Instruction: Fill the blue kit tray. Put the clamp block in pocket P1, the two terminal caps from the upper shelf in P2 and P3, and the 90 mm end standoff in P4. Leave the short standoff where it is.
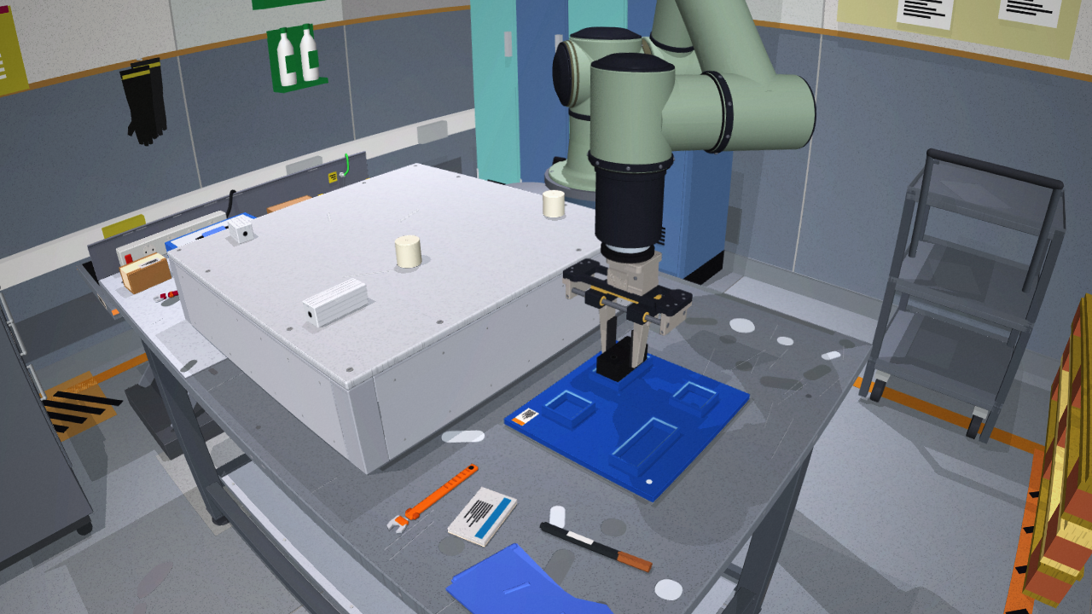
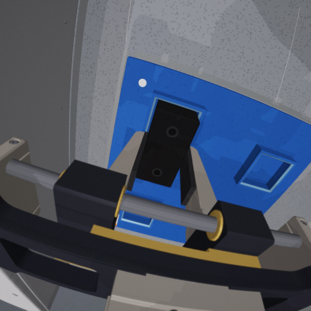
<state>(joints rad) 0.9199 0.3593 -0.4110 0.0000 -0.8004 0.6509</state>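
Note:
The far pocket of the blue kit tray point(image 1: 628, 420) is mostly hidden under the black clamp block point(image 1: 615, 362), which my closed gripper point(image 1: 625, 353) holds with its lower end at that pocket. The wrist camera shows the clamp block point(image 2: 165, 146) between the gripper's fingers point(image 2: 162, 185) over the pocket's pale rim. Two cream terminal caps point(image 1: 408, 251) point(image 1: 554, 205) stand on the raised white shelf. A long white standoff point(image 1: 334, 302) lies near the shelf's front edge, and a short one point(image 1: 242, 229) sits at its far left corner.
The tray's other three pockets point(image 1: 571, 408) point(image 1: 694, 397) point(image 1: 646, 444) hold nothing. An orange wrench point(image 1: 435, 496), a labelled card point(image 1: 482, 516), a marker point(image 1: 596, 547) and a blue folder point(image 1: 527, 588) lie on the table in front of the tray. A grey cart point(image 1: 970, 290) stands to the right.

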